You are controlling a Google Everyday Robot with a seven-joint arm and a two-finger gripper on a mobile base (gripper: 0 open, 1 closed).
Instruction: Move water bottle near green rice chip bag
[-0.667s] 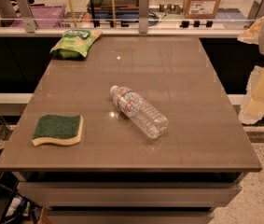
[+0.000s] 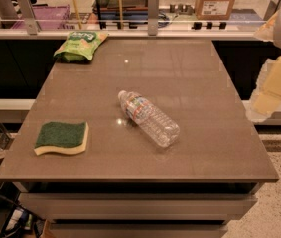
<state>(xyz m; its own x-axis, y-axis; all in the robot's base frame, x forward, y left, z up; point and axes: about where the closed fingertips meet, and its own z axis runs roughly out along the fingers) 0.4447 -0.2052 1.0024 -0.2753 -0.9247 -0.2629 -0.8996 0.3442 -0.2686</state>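
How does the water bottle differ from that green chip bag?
Look: the water bottle is clear ribbed plastic; the green rice chip bag is opaque and crinkled. Place: the bottle lies centrally, the bag at the far left corner. Both lie flat, untouched; the gripper hangs right of the table.

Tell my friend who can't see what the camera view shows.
A water bottle lies sideways in the middle of the table, white cap toward the far-left corner where the green rice chip bag sits. A green-and-yellow sponge rests near the front left, and the robot's gripper hangs beyond the right edge.
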